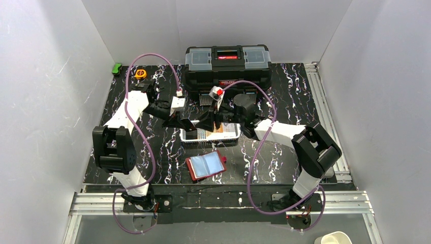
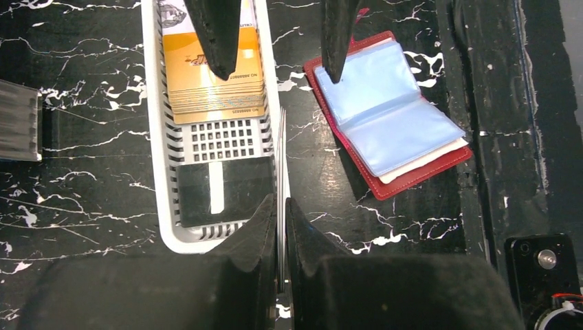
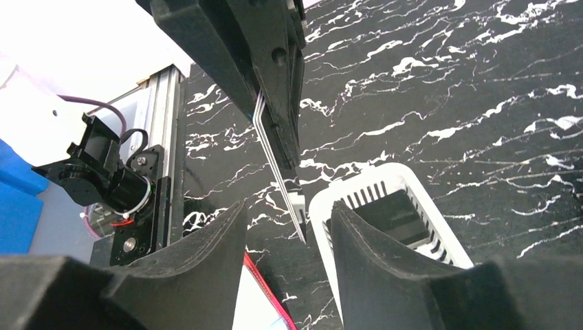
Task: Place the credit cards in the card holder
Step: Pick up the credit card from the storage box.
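Black white-veined tabletop [image 1: 284,96] between white walls [image 1: 45,76]. Pinched tight in left gripper [image 2: 282,206]: a few thin credit cards [image 2: 282,151], edge-on over the white mesh basket [image 2: 155,137] rim. Parted around their free end, no contact seen: right gripper [image 3: 287,210]. Inside basket: stacked orange cards [image 2: 213,89], one black card [image 2: 240,189]. Just beside it, unfolded flat, red card holder [image 2: 388,117], clear sleeves up. Left arm [image 1: 134,109] and right arm [image 1: 277,129] stretched inward, meeting above basket.

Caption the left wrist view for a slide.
Left tool shut on an edge-on card over the white basket holding orange cards and a black card; red card holder lies open beside it.
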### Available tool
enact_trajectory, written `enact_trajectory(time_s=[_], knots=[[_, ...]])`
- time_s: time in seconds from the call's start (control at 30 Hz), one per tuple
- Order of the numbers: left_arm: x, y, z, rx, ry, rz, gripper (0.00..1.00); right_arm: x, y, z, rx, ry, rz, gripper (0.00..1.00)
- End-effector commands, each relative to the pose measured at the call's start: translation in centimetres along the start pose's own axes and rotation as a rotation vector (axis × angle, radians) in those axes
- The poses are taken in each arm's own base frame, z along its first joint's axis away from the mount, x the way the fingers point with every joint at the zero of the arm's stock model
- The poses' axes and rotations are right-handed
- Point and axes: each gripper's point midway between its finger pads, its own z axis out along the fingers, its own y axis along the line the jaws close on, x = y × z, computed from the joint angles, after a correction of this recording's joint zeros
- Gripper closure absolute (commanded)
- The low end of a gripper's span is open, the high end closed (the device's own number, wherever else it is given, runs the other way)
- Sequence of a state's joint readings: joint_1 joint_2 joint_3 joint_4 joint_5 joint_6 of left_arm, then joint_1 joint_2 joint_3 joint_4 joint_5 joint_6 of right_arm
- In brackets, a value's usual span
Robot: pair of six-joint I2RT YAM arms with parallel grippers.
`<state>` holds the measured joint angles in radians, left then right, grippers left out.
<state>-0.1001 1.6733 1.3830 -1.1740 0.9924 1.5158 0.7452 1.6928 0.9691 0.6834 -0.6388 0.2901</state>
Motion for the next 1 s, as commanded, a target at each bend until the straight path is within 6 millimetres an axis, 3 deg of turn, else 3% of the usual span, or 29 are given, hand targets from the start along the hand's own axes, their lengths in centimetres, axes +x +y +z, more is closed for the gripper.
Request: enact_trajectory(time_s=[0.0, 0.23, 0.37, 0.43, 0.5, 0.53, 0.6, 0.67, 0.77, 0.87, 0.97], knots=[[-2.7, -1.3, -0.8, -0.002, -0.057, 0.028, 1.00, -3.2, 1.5, 1.5, -0.035, -0.055, -0.132, 0.44], [-3.0, -1.6, -0.8, 0.004, -0.059, 0.025, 1.00, -3.5, 3.2, 3.4, -0.056, -0.054, -0.200, 0.38], [-3.4, -2.0, -1.1, 0.009, -0.063, 0.026, 1.00, -3.6, 2.7, 4.1, -0.032, -0.049, -0.198, 0.43], [-3.8, -2.4, -1.3, 0.015, -0.067, 0.029, 1.00, -3.8, 2.6, 4.3, -0.029, -0.052, -0.193, 0.51], [-4.1, -3.0, -1.4, 0.024, -0.070, 0.033, 1.00, -4.1, 2.6, 4.5, -0.033, -0.056, -0.166, 0.68], [-4.5, -3.5, -1.6, 0.027, -0.074, 0.035, 1.00, -4.1, 2.6, 4.5, -0.035, -0.052, -0.143, 0.95], [-4.6, -3.6, -1.7, 0.025, -0.074, 0.036, 1.00, -4.1, 2.6, 4.3, -0.031, -0.052, -0.133, 0.99], [-4.7, -3.7, -1.9, 0.023, -0.073, 0.034, 0.92, -4.3, 2.5, 3.7, -0.027, -0.064, -0.122, 0.99], [-5.0, -3.9, -2.0, 0.018, -0.074, 0.018, 0.64, -4.5, 2.4, 2.6, -0.036, -0.089, -0.097, 0.99], [-5.5, -4.0, -2.5, 0.002, -0.092, 0.000, 0.55, -4.3, 2.4, 1.5, -0.052, -0.088, -0.082, 0.99], [-6.0, -4.0, -3.3, -0.021, -0.119, -0.027, 0.52, -4.2, 3.0, 0.5, -0.077, -0.088, -0.086, 0.99]])
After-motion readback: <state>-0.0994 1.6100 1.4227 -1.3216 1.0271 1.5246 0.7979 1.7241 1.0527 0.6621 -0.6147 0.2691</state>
